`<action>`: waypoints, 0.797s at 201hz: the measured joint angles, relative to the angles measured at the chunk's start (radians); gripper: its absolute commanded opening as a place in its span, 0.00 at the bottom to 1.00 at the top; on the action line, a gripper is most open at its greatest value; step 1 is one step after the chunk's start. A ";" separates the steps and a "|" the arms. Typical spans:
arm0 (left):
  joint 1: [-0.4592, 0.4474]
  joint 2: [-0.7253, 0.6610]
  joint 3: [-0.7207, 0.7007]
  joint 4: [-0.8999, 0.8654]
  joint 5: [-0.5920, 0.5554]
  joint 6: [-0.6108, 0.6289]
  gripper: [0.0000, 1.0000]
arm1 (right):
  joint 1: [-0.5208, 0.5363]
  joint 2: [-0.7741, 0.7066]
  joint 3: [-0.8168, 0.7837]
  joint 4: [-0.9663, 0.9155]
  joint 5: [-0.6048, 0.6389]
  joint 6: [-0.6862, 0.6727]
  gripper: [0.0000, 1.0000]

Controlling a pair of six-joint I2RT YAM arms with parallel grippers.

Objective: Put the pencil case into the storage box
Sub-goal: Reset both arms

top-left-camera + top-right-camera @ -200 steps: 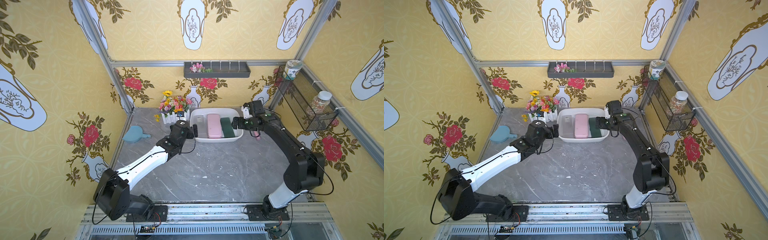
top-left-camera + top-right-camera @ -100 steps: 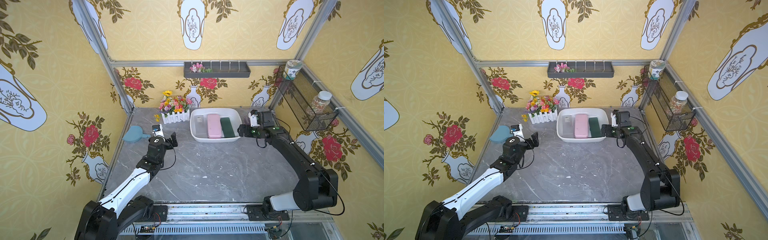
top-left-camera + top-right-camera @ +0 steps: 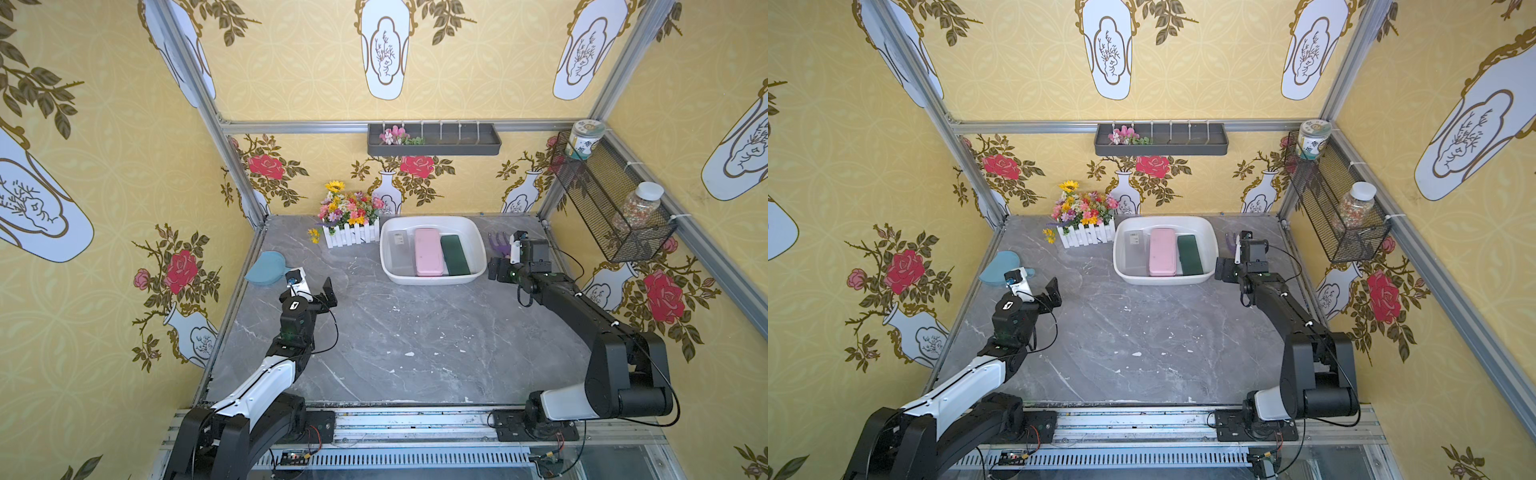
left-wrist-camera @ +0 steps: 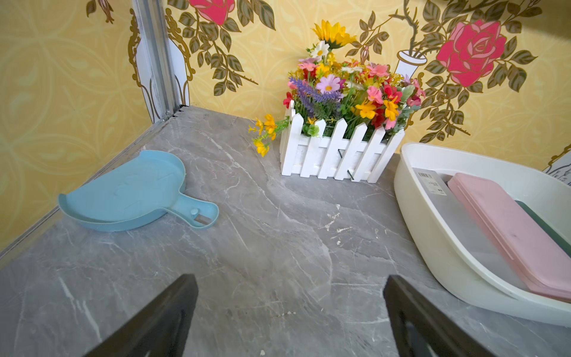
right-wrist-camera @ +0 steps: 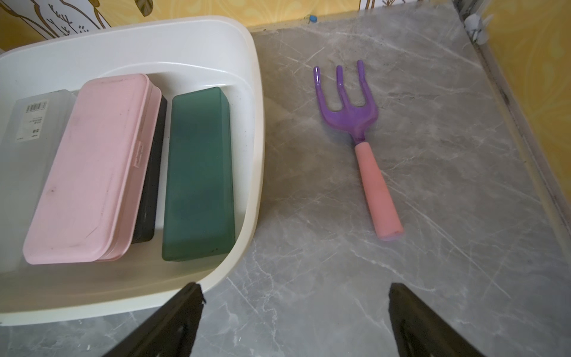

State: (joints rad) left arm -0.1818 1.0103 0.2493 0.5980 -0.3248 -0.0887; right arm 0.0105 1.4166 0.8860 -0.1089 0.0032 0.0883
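The white storage box (image 3: 432, 219) (image 3: 1167, 219) stands at the back of the table. In it lie side by side a clear pencil case (image 3: 399, 253), a pink pencil case (image 3: 428, 251) (image 5: 92, 167) and a green pencil case (image 3: 455, 253) (image 5: 197, 173). A black case (image 5: 151, 191) shows under the pink one. My left gripper (image 3: 316, 291) (image 4: 290, 309) hangs open and empty over bare table, well left of the box (image 4: 426, 222). My right gripper (image 3: 500, 266) (image 5: 295, 309) is open and empty just off the box's right front corner (image 5: 258, 123).
A blue dustpan (image 3: 266, 270) (image 4: 129, 191) lies at the left wall. A white picket flower box (image 3: 351, 232) (image 4: 340, 154) stands left of the storage box. A purple rake with a pink handle (image 5: 364, 148) lies right of it. A wire basket (image 3: 611, 203) hangs on the right wall.
Both arms have drawn back from the storage box: the left toward the front left, the right to the box's right side. Both grippers stayed open. The cases have not moved.
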 measured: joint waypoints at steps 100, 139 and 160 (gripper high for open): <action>0.079 0.069 -0.019 0.097 0.149 0.028 1.00 | -0.002 -0.082 -0.287 0.276 0.047 -0.054 0.97; 0.096 0.084 -0.056 0.115 0.172 0.028 1.00 | 0.035 -0.109 -0.398 0.382 0.062 -0.050 0.97; 0.103 0.088 -0.055 0.127 0.190 0.028 1.00 | 0.051 -0.106 -0.426 0.431 0.085 -0.052 0.97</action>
State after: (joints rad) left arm -0.0784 1.0985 0.1944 0.7246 -0.1352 -0.0605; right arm 0.0620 1.3106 0.4595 0.3222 0.0887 0.0360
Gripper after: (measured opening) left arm 0.999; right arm 0.968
